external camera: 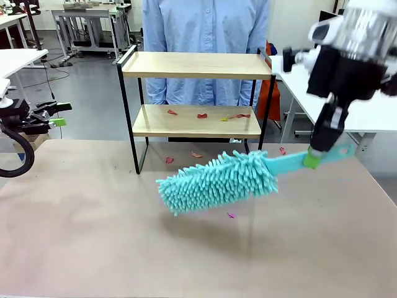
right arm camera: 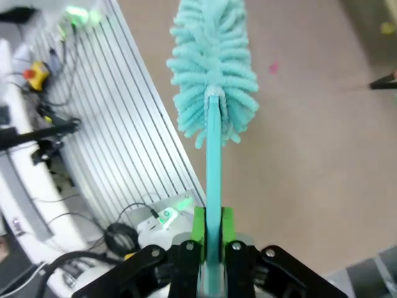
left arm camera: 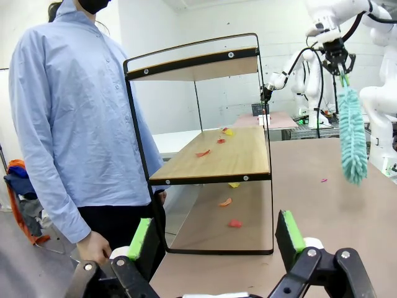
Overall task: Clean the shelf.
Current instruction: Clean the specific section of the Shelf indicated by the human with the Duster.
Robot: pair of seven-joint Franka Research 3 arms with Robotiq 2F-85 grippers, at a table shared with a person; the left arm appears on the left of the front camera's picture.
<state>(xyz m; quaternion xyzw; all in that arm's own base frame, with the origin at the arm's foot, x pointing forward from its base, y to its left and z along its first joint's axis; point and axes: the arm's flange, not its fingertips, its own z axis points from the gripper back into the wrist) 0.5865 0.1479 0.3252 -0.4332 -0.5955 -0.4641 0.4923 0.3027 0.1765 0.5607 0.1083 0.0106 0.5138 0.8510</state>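
I see the right end effector [external camera: 313, 160] clamped on the teal duster [external camera: 217, 181] handle, head over the table [external camera: 87, 236]. The shelf [external camera: 195, 65] stands at the far edge, with red scraps [external camera: 202, 115], maybe paper, on its lower board. Left end effector [left arm camera: 216, 228] is spread apart, empty.

Grey floor [external camera: 87, 99], a white table [external camera: 18, 59] at the left, a metal-framed workbench [external camera: 87, 22] behind, white wall [left arm camera: 149, 25].
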